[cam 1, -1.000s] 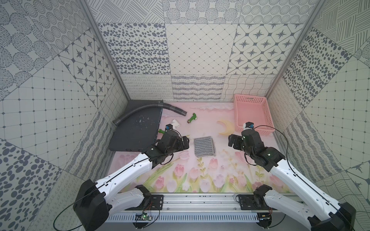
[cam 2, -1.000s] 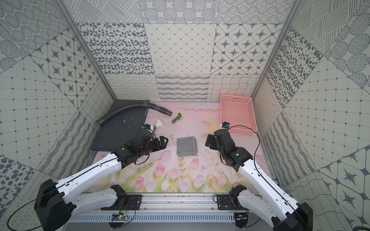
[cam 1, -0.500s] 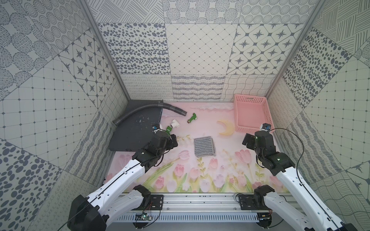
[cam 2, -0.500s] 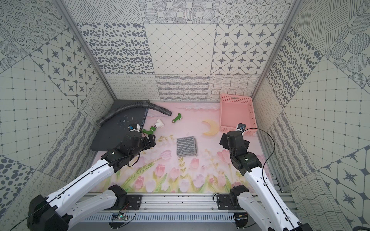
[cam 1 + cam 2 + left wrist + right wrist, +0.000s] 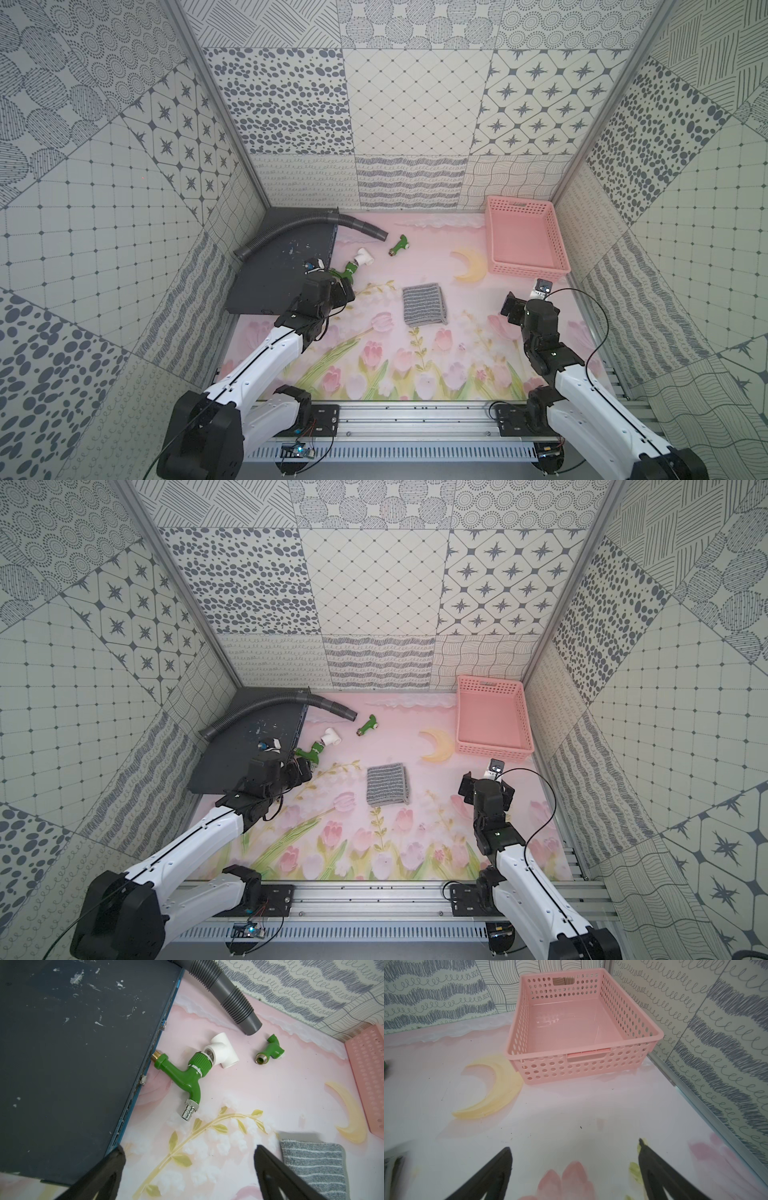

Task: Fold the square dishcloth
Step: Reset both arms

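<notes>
Both top views are showing the grey white-striped square dishcloth (image 5: 424, 304) lying on the pink floral bench (image 5: 469, 299), between the left jaws and right jaws, both standing wide and empty. Light and limp, it is likely needing a corner pinch.

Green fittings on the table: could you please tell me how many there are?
2. The larger tap lies beside the dark board, next to the white tee; the smaller fitting lies apart, near the hose's open end. The left arm may hide others.
</notes>
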